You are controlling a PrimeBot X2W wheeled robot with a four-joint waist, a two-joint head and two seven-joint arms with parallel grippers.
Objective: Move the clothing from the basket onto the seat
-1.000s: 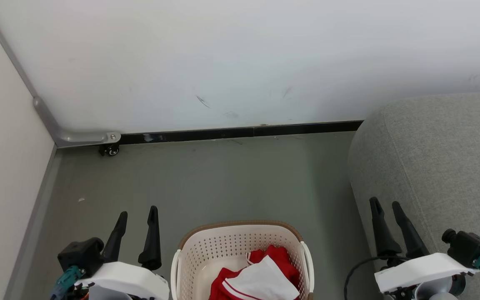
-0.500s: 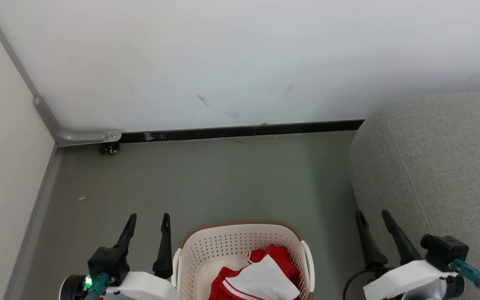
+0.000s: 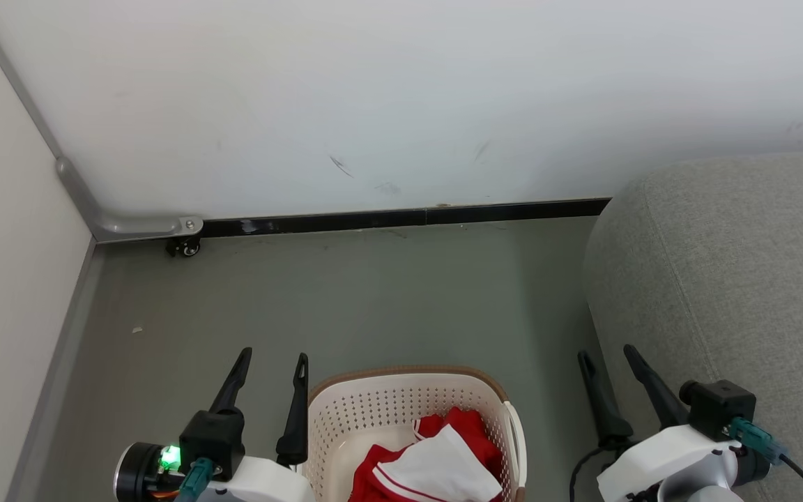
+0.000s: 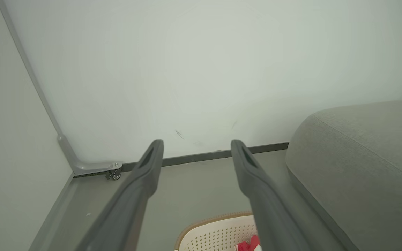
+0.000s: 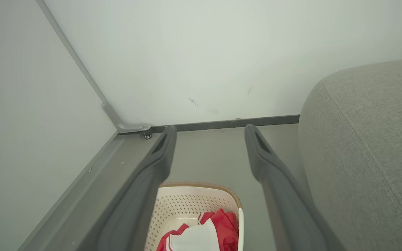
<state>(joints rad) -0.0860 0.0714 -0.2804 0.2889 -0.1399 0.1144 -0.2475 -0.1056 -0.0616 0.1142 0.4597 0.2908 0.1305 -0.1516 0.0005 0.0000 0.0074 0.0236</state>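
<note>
- clothing [image 3: 436, 464]: red with white panels and stripe trim, crumpled inside the basket.
- basket [image 3: 366, 415]: cream, perforated, brown-rimmed, upright on the floor before me.
- seat [image 3: 736, 265]: grey woven sofa, rounded edge, to my right, near the basket.

Back wall [image 3: 401, 90]: white, faintly scuffed, as I see it.
Skirting [image 3: 401, 219]: black strip.
Floor [image 3: 346, 300]: grey-green, matte.
Side panel [image 3: 4, 293]: cream; caster [image 3: 185, 248] at the corner.

The basket [image 3: 387, 411] is seen to be of smooth, perforated cream plastic, and the clothing [image 3: 443, 460] of soft red-and-white cloth. The seat [image 3: 736, 279] is covered in coarse grey woven fabric; the floor [image 3: 373, 300] is finished matt and smooth.
</note>
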